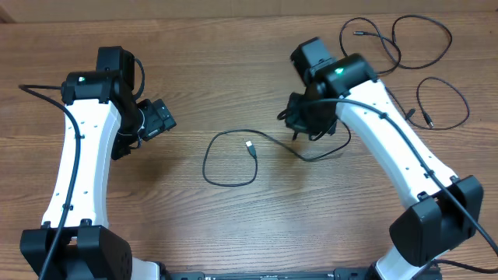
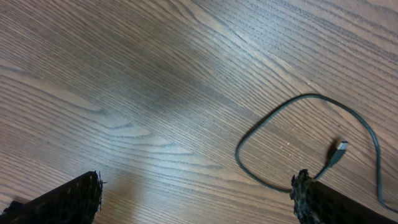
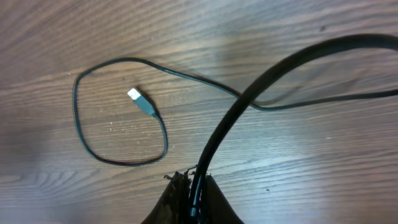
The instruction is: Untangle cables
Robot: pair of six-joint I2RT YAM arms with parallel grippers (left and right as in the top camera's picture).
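Other cables (image 1: 356,33) are laid apart at upper right of the table (image 1: 233,233). The centre cable (image 1: 249,146) remains looped and is pinched by the right fingers (image 3: 180,202); the left fingers (image 2: 62,202) are spread, idle.

Three thin black cables (image 1: 205,165), one silvery plug (image 1: 249,145), two white robot arms (image 1: 78,171), one wooden table (image 1: 233,62)

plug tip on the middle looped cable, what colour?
Silvery-white plug tip on a black cord; clearest in the right wrist view.
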